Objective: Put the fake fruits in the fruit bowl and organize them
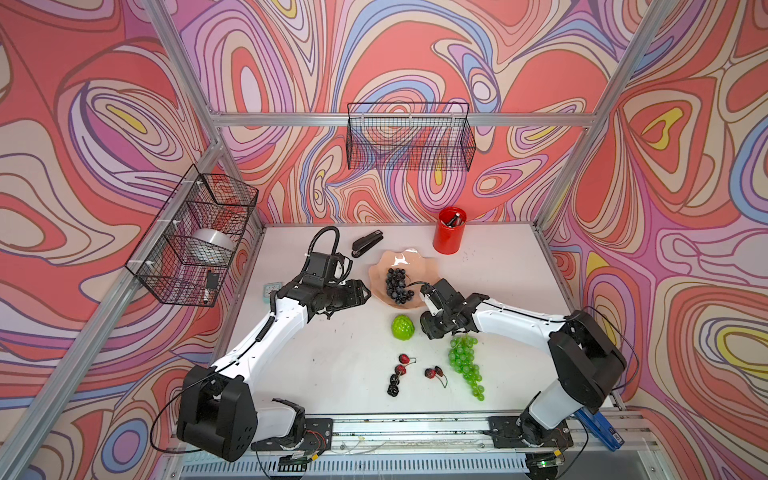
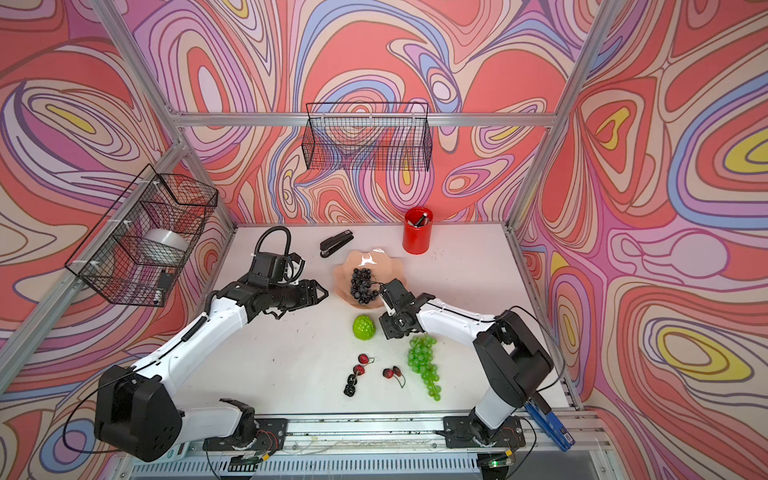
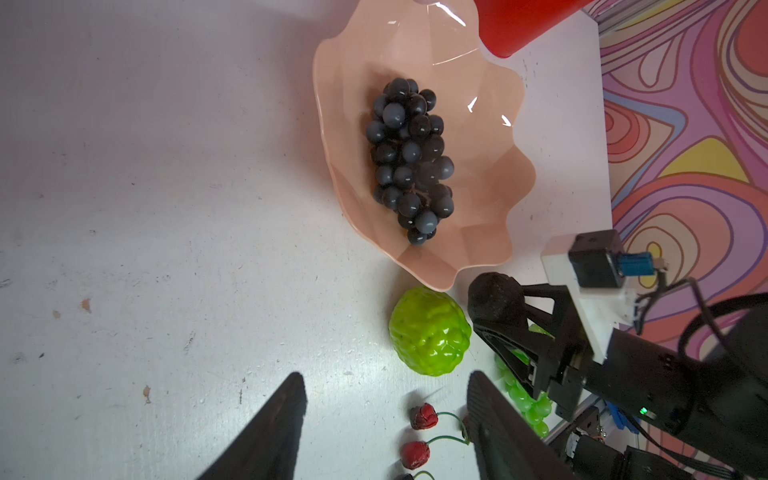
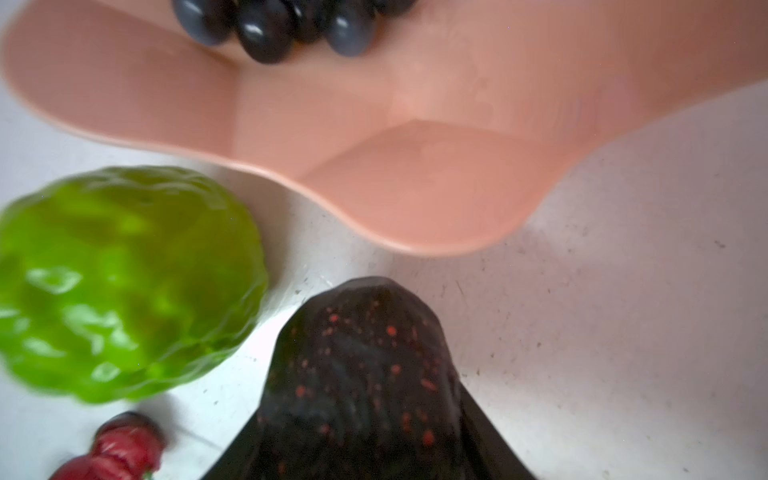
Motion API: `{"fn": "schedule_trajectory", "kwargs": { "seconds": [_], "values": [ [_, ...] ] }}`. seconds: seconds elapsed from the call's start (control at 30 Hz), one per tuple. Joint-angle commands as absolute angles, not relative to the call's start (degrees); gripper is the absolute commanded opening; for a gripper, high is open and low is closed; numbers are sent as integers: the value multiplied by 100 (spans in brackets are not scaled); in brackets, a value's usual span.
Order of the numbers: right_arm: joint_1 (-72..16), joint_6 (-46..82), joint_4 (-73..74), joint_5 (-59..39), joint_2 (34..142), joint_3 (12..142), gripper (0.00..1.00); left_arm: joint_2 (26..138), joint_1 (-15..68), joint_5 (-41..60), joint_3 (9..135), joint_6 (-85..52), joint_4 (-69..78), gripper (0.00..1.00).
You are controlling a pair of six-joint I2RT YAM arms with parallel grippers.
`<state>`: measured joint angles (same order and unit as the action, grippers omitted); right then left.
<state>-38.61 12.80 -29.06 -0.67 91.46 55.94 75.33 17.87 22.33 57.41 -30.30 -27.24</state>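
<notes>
Your right gripper (image 1: 430,326) has its jaws partly closed against both flanks of the avocado (image 4: 365,365), just near of the bowl (image 1: 399,259). It's likely light, rigid, slick plastic, so grip the fat belly, not the taper. The left gripper (image 1: 365,294) is open and empty.

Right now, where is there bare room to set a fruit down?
Bare: the bowl's far half beyond the dark grapes; the table right of the bowl, in front of the red cup; the stretch between left gripper and cherries. Crowded: the bowl's near rim, with green fruit, right gripper on the avocado, and green grapes.
</notes>
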Motion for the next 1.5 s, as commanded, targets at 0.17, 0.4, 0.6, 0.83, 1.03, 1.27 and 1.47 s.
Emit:
{"fn": "schedule_trajectory", "kwargs": {
  "seconds": [0.17,0.4,0.6,0.83,1.03,1.27,1.47],
  "values": [
    [-3647,1555,-3644,-457,8554,6700,43,7216,1703,1975,5697,-3194,-2656,65],
    [-2650,1228,-3424,-1104,9945,8293,45,7081,1680,1944,5680,-3248,-2761,65],
    [-2413,828,-3577,-1362,11410,9624,46,6617,1672,1660,5637,-3096,-3321,64],
    [-2399,1108,-3505,-1670,12463,10436,46,6293,1668,1524,5492,-3202,-3361,65],
    [-2399,1221,-3577,-1638,13009,10765,47,6285,1657,1603,5431,-3260,-3307,65],
    [-2401,1309,-3664,-1448,13395,11053,48,6305,1660,1705,5410,-3211,-3247,65],
    [-2399,1405,-3574,-1509,13629,11219,48,6312,1658,1654,5422,-3175,-3278,65]
  ]
}}
